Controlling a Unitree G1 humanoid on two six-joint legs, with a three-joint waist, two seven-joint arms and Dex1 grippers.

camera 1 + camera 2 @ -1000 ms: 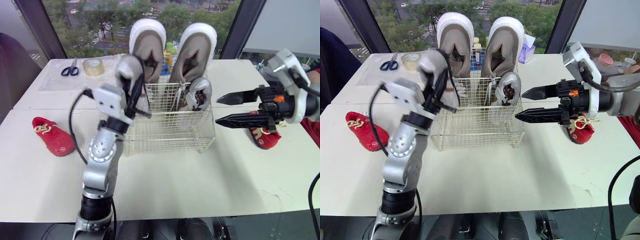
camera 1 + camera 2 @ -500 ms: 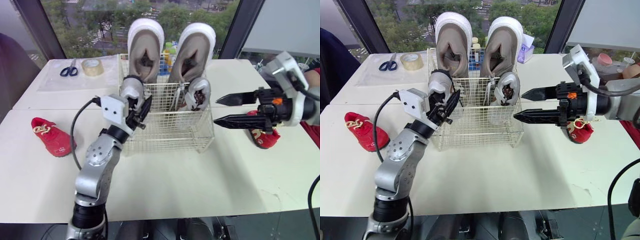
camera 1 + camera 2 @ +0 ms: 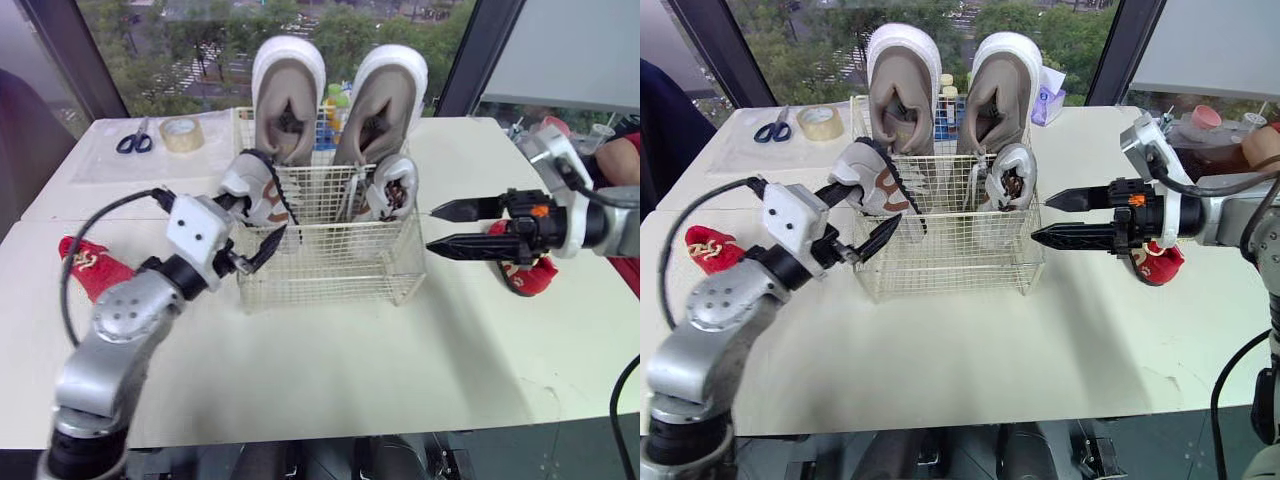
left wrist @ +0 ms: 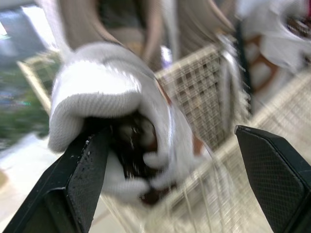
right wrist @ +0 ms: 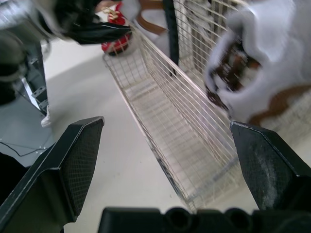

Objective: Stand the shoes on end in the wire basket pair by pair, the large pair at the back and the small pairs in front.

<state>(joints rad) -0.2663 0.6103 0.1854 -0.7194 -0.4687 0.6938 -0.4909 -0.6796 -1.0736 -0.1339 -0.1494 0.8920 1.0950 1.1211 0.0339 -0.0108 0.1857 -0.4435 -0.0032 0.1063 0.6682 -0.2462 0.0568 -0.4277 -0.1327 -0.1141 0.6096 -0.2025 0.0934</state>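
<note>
Left gripper was spread wide at the wire basket's left wall, with a small white shoe tilted over that rim against one finger. Its mate stood on end inside at the right, large pair upright at the far side. Right gripper hung with fingers apart, right of the basket, just near of one red shoe. Other red shoe lay at the left.

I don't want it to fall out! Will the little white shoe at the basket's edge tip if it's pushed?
Probably. The small white shoe leans tilted at the rim of the wire basket, not standing upright, so a nudge could likely tip it either way. Its upper looks like soft knit in the left wrist view, so it is probably light and a bit squashy.
</note>
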